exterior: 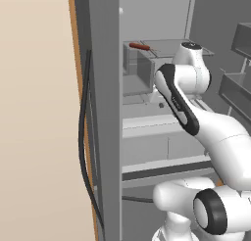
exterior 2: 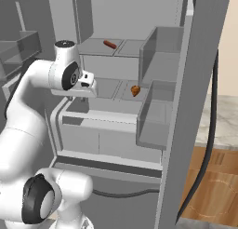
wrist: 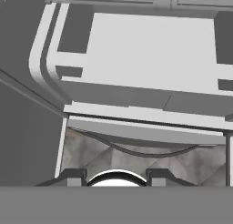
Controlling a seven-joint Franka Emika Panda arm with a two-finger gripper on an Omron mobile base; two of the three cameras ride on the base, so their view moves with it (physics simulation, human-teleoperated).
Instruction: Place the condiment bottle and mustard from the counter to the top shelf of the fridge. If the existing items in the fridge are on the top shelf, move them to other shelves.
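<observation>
Two items sit in the open fridge (exterior 2: 186, 84): a red sausage-like piece (exterior 2: 110, 44) on the top shelf (exterior 2: 95, 47), and to its right, one shelf lower, a small brown item (exterior 2: 135, 90). The gripper (wrist: 116, 175) points down at the fridge's lower front; fingertips (wrist: 73, 175) apart, nothing between them.

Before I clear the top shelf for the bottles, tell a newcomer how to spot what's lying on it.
Look into the open fridge and find the highest shelf. A thin reddish sausage lies there at a slant. It is long and narrow, unlike the rounder orange-brown lump one shelf below.
</observation>
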